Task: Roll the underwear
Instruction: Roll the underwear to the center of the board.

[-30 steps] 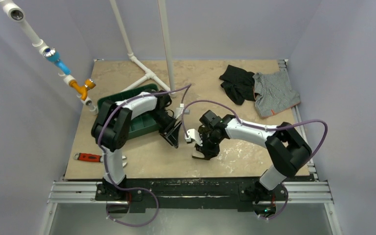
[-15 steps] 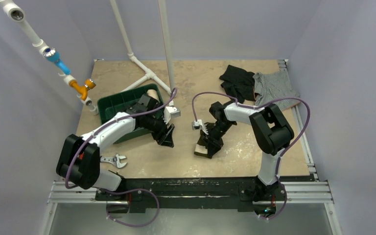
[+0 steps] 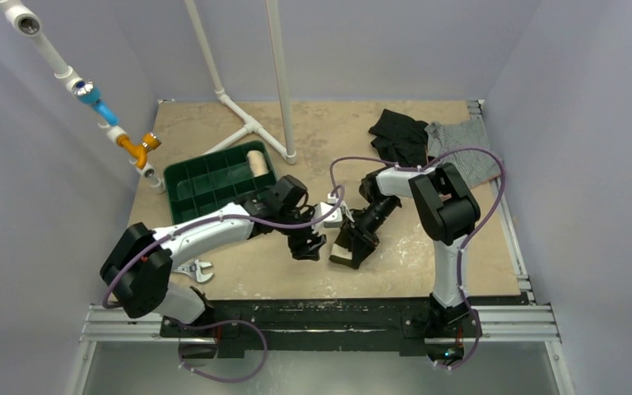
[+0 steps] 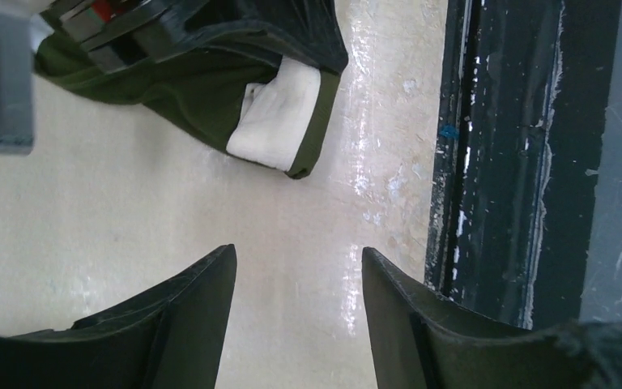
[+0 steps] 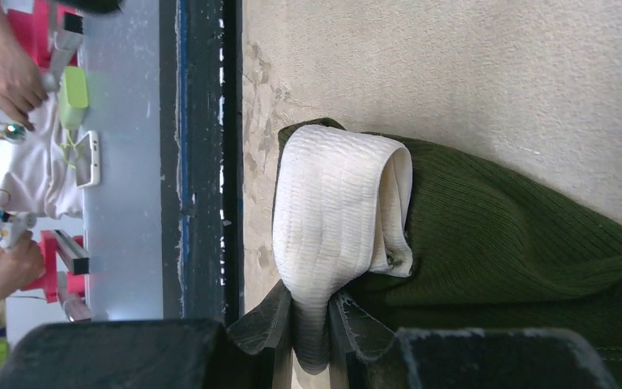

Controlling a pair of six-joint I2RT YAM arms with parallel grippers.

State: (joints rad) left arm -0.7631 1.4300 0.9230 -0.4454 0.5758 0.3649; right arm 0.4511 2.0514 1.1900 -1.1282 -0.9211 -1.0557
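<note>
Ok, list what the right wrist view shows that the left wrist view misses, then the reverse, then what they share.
Right wrist only: the pinch itself, the right pincer shut on the cream crotch lining, and a person's hands beyond the black rail. Left wrist only: the left pincer, open above bare table, short of the cloth. Both: the olive underwear, the table and the rail.

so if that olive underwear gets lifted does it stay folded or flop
Probably floppy: the underwear is soft ribbed knit, sagging in folds where the right gripper pinches its cream crotch lining. Likely light; lifted, the loose part would drape and unfold.
</note>
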